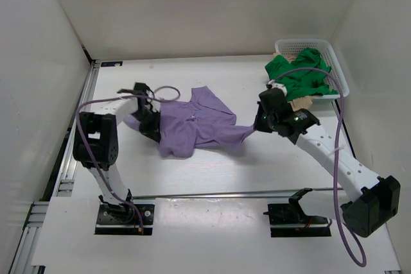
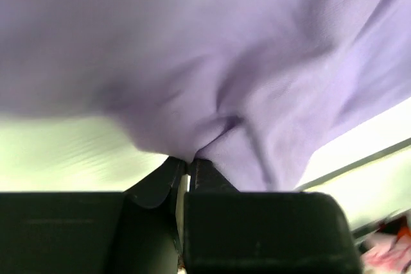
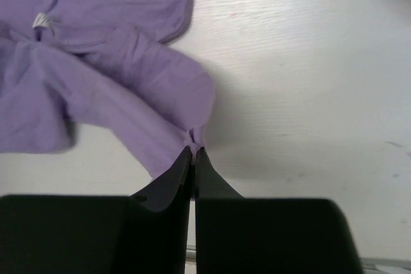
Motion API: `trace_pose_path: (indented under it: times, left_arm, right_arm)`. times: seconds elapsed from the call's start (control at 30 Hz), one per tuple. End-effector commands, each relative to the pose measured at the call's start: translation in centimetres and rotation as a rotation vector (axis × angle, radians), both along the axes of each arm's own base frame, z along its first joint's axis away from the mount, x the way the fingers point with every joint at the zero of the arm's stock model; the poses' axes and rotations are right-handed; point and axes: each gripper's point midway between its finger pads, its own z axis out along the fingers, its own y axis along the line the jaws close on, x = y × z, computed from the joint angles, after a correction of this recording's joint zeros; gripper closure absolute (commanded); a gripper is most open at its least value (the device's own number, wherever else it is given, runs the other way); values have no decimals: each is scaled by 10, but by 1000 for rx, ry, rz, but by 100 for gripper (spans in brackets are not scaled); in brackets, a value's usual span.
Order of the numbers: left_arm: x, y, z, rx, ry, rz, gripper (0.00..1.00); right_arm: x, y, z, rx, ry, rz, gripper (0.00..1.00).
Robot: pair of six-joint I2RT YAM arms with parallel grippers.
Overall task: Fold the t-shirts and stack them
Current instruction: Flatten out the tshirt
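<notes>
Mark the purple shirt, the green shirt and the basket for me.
purple shirt (image 1: 192,126), top view, middle of its bunched body.
green shirt (image 1: 307,58), top view, upper part of the heap.
basket (image 1: 307,42), top view, far rim.

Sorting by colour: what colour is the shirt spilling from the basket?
Green shirt; top external view shows it best.

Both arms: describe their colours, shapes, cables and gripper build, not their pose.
The left arm and right arm have white tubular links joined by bulky black joint housings. A thin purplish-grey cable loops loosely along each. The left gripper and right gripper each have two matte black fingers tapering to narrow tips from a blocky black body.
</notes>
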Motion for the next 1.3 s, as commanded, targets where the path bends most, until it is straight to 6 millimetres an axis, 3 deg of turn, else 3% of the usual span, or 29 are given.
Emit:
trace_pose_path:
  times: [0.0, 0.03, 0.1, 0.13, 0.17, 0.23, 0.3, 0.37, 0.43, 0.47, 0.53, 0.57, 0.63, 0.67, 0.77, 0.83, 0.93, 1.0, 1.1, 1.27]
  left_arm:
    - [58, 66, 67, 56, -184, 193, 90]
    - [94, 85, 107, 71, -292, 238, 90]
    - [103, 113, 147, 91, -288, 309, 90]
    - [136, 138, 196, 83, -410, 364, 90]
    - [128, 140, 213, 52, -379, 377, 90]
    - [140, 154, 253, 88, -504, 401, 90]
    - [127, 156, 257, 114, -514, 410, 90]
    - [99, 139, 236, 107, -469, 384, 90]
    - [71, 131, 220, 125, -446, 372, 86]
    - [51, 128, 178, 142, -340, 363, 84]
    - [20, 123, 145, 165, -238, 350, 72]
    - [-10, 115, 114, 166, -131, 330, 55]
    - [-39, 118, 87, 209, -27, 325, 41]
    - [-57, 118, 68, 227, 38, 319, 36]
    - [-58, 127, 55, 239, 24, 349, 34]
    - [-50, 133, 54, 249, -8, 368, 28]
    - [-43, 133, 42, 240, 36, 362, 28]
    - [-45, 127, 30, 241, 92, 333, 33]
    - [-50, 138, 9, 319, 97, 324, 40]
    - [-40, 156, 1, 321, 49, 398, 48]
  right_arm:
    - [42, -20, 64, 2, -163, -51, 100]
    - [52, -24, 80, 9, -192, -52, 100]
    - [78, -40, 110, 10, -247, -72, 100]
    - [96, -51, 152, 40, -333, -108, 100]
    - [102, -54, 173, 63, -377, -119, 100]
    - [104, -55, 226, 122, -485, -98, 100]
    - [103, -49, 247, 158, -534, -69, 100]
    - [91, -43, 241, 191, -523, -33, 100]
    - [82, -31, 215, 216, -463, 1, 100]
    - [69, -26, 175, 196, -381, 11, 100]
    - [54, -22, 131, 212, -284, -14, 100]
    - [35, -19, 86, 207, -195, -6, 100]
    - [12, -8, 53, 254, -120, -10, 100]
    - [-5, -6, 10, 240, -26, -9, 100]
    - [-32, 2, -36, 237, 88, -11, 100]
    - [-37, 5, -42, 225, 98, -14, 100]
    - [-33, 3, -39, 201, 71, -16, 100]
    - [-26, 3, -30, 187, 40, -10, 100]
    - [-25, 0, -26, 165, 39, -11, 100]
    - [-26, -1, -30, 160, 47, -12, 100]
